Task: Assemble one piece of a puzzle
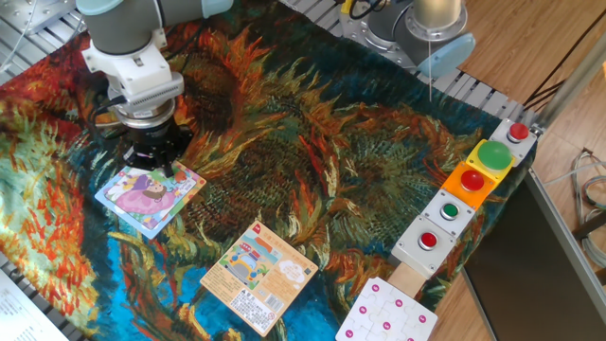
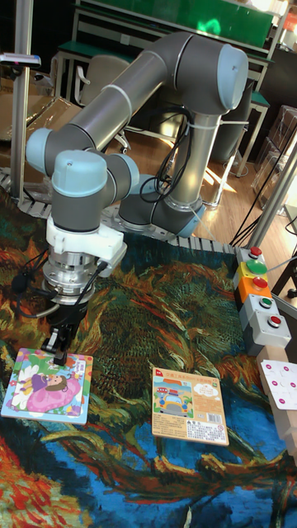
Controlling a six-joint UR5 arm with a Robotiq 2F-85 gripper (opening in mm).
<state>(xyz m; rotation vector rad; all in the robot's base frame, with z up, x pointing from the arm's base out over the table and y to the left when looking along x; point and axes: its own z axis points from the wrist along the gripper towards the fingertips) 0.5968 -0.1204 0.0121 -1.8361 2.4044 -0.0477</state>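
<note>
The puzzle (image 1: 147, 199) (image 2: 47, 385) lies flat on the painted cloth at the left, a square with a pink-purple figure and a light-blue rim. My gripper (image 1: 157, 167) (image 2: 59, 353) hangs straight down over the puzzle's far edge, near its right corner. Its dark fingers stand close together, tips just above or touching the cardboard. I cannot make out the piece as a separate thing. The fingertips hide the spot beneath them, and no loose piece shows on the cloth.
An orange printed card (image 1: 258, 277) (image 2: 188, 405) lies in front and to the right of the puzzle. A white board with pink dots (image 1: 388, 314) sits at the front right. A row of button boxes (image 1: 470, 182) lines the right edge. A second arm's base (image 1: 426, 33) stands at the back.
</note>
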